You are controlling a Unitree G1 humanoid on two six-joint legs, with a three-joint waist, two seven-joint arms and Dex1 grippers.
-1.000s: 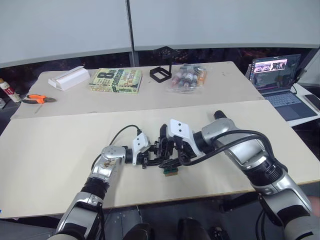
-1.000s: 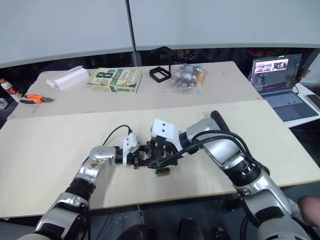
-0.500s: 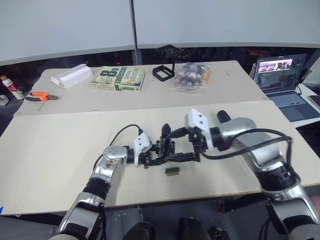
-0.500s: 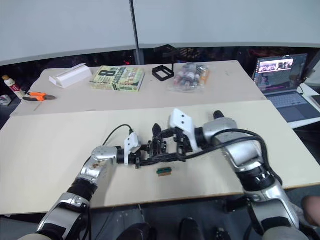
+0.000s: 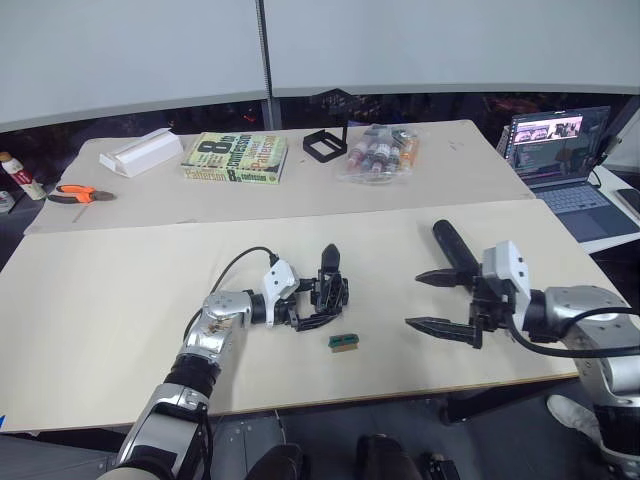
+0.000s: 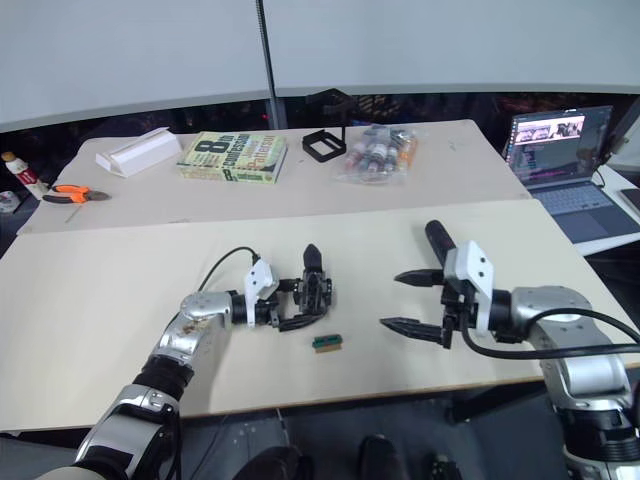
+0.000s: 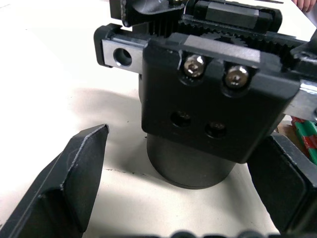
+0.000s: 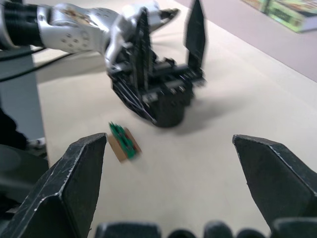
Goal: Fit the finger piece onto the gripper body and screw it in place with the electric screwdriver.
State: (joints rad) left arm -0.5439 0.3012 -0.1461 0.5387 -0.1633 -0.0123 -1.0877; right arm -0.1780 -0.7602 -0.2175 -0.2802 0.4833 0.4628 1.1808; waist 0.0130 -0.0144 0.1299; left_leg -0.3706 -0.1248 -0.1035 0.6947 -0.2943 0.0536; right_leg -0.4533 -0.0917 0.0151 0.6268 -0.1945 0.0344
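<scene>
The gripper body (image 5: 322,297) sits on the near beige table (image 5: 100,300), roughly mid-table, with the left gripper (image 5: 305,305) reaching in from the robot's left and its fingers set on either side of the block. In the left wrist view the fingers (image 7: 64,191) flank the body's cylindrical base with visible gaps to each side, so the jaws are parted and not clamped; contact with the block cannot be confirmed. That view shows the body's face with two hex screws (image 7: 194,66) fitted in the upper holes and two empty holes beneath. The finger piece (image 5: 329,259) stands upright on top of the gripper body, pointed tip up. A small green block (image 5: 344,342) lies on the table just beside the body, on the near side, apart from it. The right gripper (image 5: 438,301) is well apart from the body, toward the robot's right, fingers spread wide and holding nothing; the right wrist view looks between them toward the body and green block. The electric screwdriver (image 5: 452,247) lies on the table just beyond the right gripper. On the far table (image 5: 470,160): book (image 5: 234,158), black square frame (image 5: 324,146), bag of small bottles (image 5: 380,154), white box (image 5: 139,153), orange-handled pliers (image 5: 76,193). An open laptop (image 5: 556,150) stands at far right.
</scene>
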